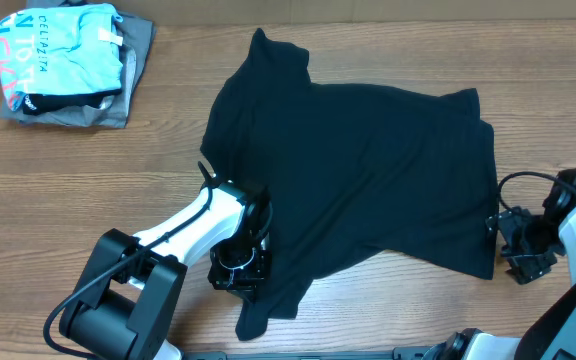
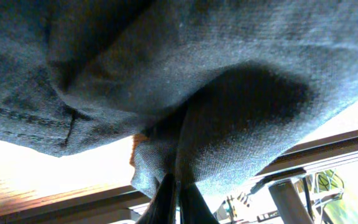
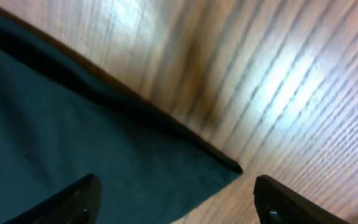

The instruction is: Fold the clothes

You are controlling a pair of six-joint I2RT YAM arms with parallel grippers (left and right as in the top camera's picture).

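Folding stage: judged early; black T-shirt spread loosely across the middle of the table, no fold visible yet, collar not to be made out.
Left gripper: at the shirt's lower-left part, beside the flap trailing toward the near edge; fingers closed to a sliver on a pinch of black fabric, cloth draped over them in the wrist view.
Right gripper: at the shirt's lower-right corner; fingers spread wide, holding nothing, the hem corner flat on the wood between them.
Next move, as judged: lowering over that corner and closing on it before any lift, giving 2 grips on the near edge.
Doing it well: raising both sides at 1 height and pace, edge taut, carrying it over the body of the shirt, laying it down without dragging.
Risk: left pinch looks thin and may slip; rumpled cloth around it may crease into the fold.
Clutter: stack of folded garments at the upper left, well apart from the shirt.
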